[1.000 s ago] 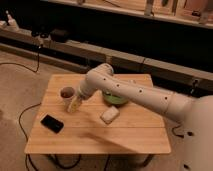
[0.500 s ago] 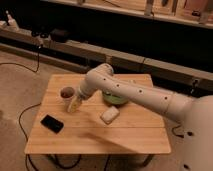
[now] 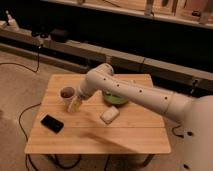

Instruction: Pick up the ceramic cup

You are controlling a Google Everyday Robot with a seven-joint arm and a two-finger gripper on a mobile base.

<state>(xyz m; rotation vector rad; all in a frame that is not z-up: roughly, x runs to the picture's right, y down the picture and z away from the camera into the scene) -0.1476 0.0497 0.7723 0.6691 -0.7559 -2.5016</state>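
Note:
The ceramic cup (image 3: 67,93) is small and white with a dark reddish-brown inside. It stands upright on the left part of the wooden table (image 3: 95,135). My white arm reaches in from the right, over the green bowl (image 3: 115,98). My gripper (image 3: 74,105) hangs just to the right of the cup and a little nearer the front, close to its side. Whether it touches the cup does not show.
A white rectangular block (image 3: 110,115) lies in the middle of the table. A black phone (image 3: 52,123) lies near the front left corner. Cables run over the floor at the left. A dark bench with shelves stands behind the table.

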